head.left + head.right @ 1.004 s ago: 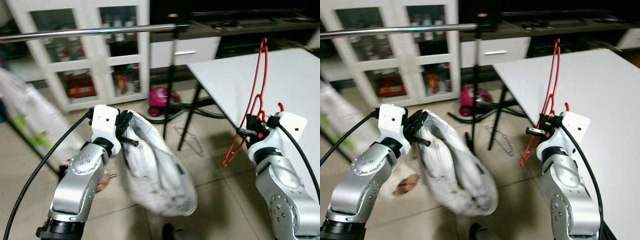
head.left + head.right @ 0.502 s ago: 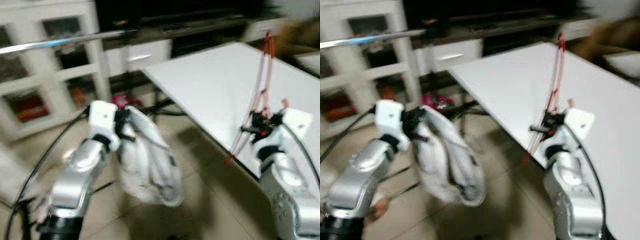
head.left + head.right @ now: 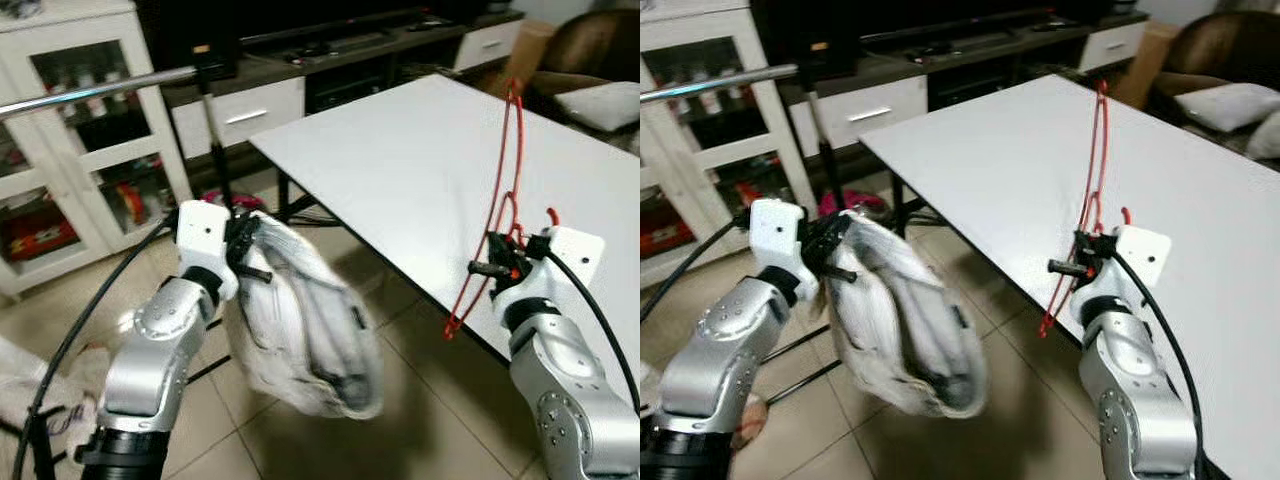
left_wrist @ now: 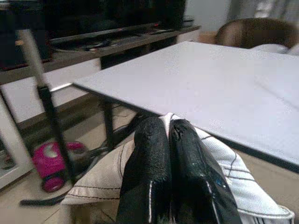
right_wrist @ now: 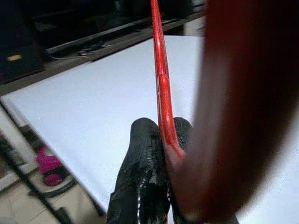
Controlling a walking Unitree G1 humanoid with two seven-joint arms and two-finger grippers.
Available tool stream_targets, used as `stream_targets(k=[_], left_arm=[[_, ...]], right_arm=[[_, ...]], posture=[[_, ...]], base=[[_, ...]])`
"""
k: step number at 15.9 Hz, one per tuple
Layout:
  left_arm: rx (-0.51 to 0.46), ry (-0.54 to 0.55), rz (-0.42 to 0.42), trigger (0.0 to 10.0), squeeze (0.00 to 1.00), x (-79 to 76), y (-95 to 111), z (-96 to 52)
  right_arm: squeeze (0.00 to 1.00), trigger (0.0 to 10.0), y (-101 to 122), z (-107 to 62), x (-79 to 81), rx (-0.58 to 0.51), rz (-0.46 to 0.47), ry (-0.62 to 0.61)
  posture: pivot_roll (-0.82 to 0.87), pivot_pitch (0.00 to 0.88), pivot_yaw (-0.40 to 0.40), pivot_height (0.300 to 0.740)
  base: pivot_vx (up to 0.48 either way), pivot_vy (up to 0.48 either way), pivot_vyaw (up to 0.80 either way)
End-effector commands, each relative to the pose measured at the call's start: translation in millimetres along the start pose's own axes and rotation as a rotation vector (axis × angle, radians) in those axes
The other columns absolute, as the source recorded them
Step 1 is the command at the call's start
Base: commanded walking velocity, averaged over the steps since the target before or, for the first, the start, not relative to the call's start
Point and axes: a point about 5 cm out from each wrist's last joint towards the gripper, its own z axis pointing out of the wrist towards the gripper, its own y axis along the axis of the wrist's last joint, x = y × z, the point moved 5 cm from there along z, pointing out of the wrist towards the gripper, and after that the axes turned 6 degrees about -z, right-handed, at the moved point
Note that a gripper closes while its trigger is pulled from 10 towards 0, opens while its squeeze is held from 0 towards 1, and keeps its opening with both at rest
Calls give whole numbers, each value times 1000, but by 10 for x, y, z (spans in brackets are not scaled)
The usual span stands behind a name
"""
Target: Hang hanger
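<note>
From the left eye, the hanger (image 3: 507,200) is a thin red wire frame standing nearly upright and seen almost edge-on, so it reads as a narrow loop. Its top rises above the white table (image 3: 420,170) and its lower tip hangs just past the table's near edge, over the tiled floor (image 3: 420,420). The right gripper (image 3: 490,268) is clamped on its lower part. The left gripper (image 3: 248,262) pinches a white garment (image 3: 305,330) with thin dark stripes, which sags below it in a bunched, pouch-like mass off the floor. Behind stand a chrome rail (image 3: 95,92) on a black stand and a white glass-door cabinet (image 3: 70,150) with bottles and red packages on its shelves, too blurred to name.

The right eye gives the same scene: the hanger (image 3: 1095,190) upright in front of the table, with a brown chair (image 3: 1215,45) holding a pale cushion (image 3: 1230,100) beyond.

In the left wrist view, the black fingers (image 4: 152,172) press together on the striped cloth (image 4: 98,179), with the table edge just beyond and a pink object (image 4: 49,163) on the floor by the stand.

In the right wrist view, the fingers (image 5: 142,154) close tightly around the glossy red wire (image 5: 161,79), which runs away over the white tabletop; a blurred dark red part looms beside it.
</note>
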Motion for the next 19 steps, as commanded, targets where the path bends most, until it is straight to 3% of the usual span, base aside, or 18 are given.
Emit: stream_targets(k=[1, 19], left_arm=[[-48, 0, 17, 10000, 0, 27, 153, 1], [-58, -7, 33, 10000, 0, 47, 171, 35]], right_arm=[[0, 10000, 14, -4, 20, 2, 3, -1], [0, 10000, -9, 10, 84, 15, -17, 25]], posture=[[13, 0, 14, 740], [10, 0, 8, 740]], base=[[0, 364, -800], [0, 365, -800]])
